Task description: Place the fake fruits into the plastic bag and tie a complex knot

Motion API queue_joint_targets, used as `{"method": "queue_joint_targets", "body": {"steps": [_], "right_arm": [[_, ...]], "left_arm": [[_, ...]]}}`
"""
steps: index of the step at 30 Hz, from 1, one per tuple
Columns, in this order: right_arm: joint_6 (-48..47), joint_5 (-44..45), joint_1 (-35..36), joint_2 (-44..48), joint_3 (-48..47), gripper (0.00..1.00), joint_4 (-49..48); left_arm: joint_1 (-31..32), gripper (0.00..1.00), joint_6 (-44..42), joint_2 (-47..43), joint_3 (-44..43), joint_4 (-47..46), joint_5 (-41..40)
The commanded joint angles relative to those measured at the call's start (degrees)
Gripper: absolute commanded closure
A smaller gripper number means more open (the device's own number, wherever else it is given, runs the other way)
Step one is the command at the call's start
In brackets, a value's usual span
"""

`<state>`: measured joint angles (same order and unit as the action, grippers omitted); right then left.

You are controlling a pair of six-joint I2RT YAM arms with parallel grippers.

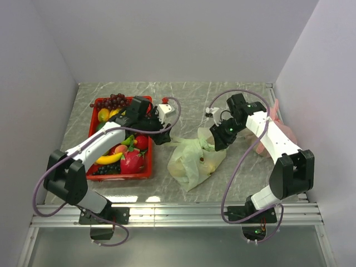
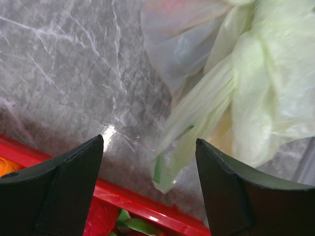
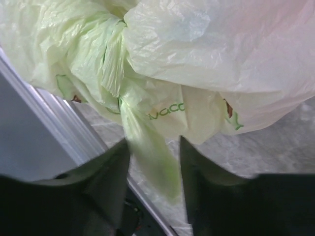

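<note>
**L pincer wide open; R pincer astride a bag strip**

Top view: your thin pale-green translucent plastic bag (image 1: pixel 194 158) lies crumpled on the grey marbled worktop (image 1: pixel 183 97), betw. the two arms. It's just right of the red plastic basket (image 1: pixel 119 177). The basket holds the glossy fake fruits (image 1: pixel 132 161), incl. purple grapes, a yellow banana and a pink dragon fruit. Yellowish lumps show thru the bag. Your left pincer (image 1: pixel 164 138) sits at the bag's upper left, your right pincer (image 1: pixel 216 142) at its upper right. A pink bag (image 1: pixel 283 130) lies by the right wall.

Left wrist: jaws stand wide apart w/ the end of a bag strip betw. them. The loose pale-green handle strip (image 2: pixel 189 128) reaches into the gap, above the basket's rim.

Right wrist: jaws roughly half open, w/ a second pale-green strip (image 3: pixel 150 157) running down betw. them. You can't tell if it's pinched. Above it is a twisted bunch of bag film (image 3: pixel 110 54).
</note>
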<state>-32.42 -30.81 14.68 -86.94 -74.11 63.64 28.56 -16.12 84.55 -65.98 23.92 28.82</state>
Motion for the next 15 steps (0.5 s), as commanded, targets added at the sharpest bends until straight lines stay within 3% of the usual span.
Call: {"method": "queue_joint_targets", "body": {"steps": [1,7,10,14,15], "right_arm": [[0.2,2.9,0.6,1.2,0.6,0.61,-3.1],[0.2,4.5,0.8,1.2,1.1,0.77,-3.4],[0.5,4.8,0.9,1.3,1.0,0.97,-3.7],[1.0,6.5,0.9,2.0,1.2,1.00,-5.0],[1.2,7.2,1.0,2.4,1.3,1.00,-5.4]], "left_arm": [[0.7,0.19,-5.8,2.9,-2.6,1.2,-2.4],[1.6,0.26,-9.7,6.6,-2.7,-0.6,-3.9],[2.0,0.37,-7.7,8.5,-2.8,-3.8,-5.9],[2.0,0.63,-2.1,11.4,-3.7,-6.2,-7.4],[2.0,0.76,-1.2,11.7,-3.6,-6.5,-7.9]]}}
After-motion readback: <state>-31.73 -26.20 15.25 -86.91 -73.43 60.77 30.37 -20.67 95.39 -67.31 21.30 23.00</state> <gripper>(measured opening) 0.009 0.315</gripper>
